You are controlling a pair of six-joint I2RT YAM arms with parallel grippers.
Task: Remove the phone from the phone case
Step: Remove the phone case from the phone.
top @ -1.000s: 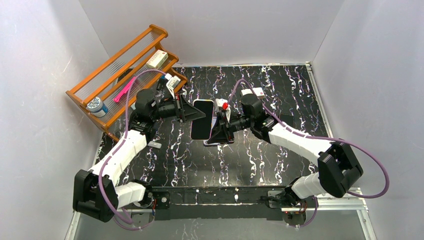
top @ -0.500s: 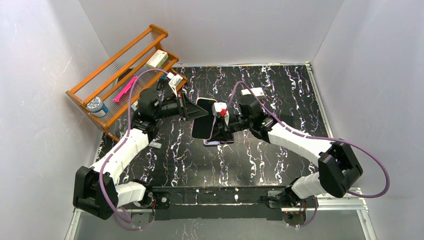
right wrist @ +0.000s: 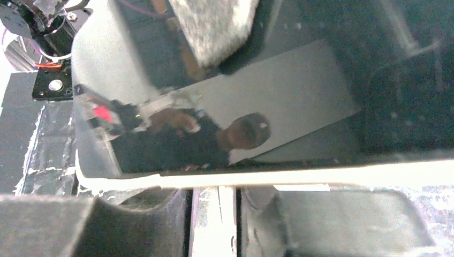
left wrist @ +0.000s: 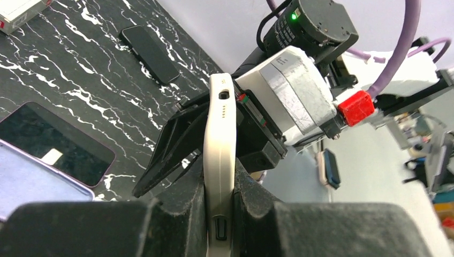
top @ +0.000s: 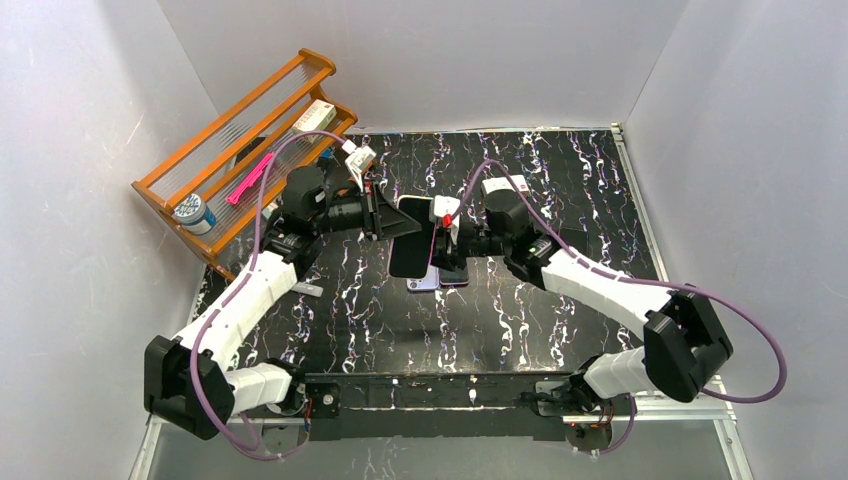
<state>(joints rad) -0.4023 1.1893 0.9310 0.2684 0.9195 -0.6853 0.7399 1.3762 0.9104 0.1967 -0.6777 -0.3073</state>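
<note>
Left end effector pinching cased phone, right end effector grip unclear, spare phones beneath

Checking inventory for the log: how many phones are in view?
4: a cream-cased phone in the left gripper; a screen-up phone and a lavender one, perhaps only a case, on the table below; a black phone farther off. The rack may hide more.

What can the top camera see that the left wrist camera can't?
Only the top camera shows the wooden rack by the wall, plus the whole left arm and right arm. Only the left wrist camera shows the little holes in the phone's cream edge. Both show the phone, the left end effector clamped on it, and the right end effector.
</note>
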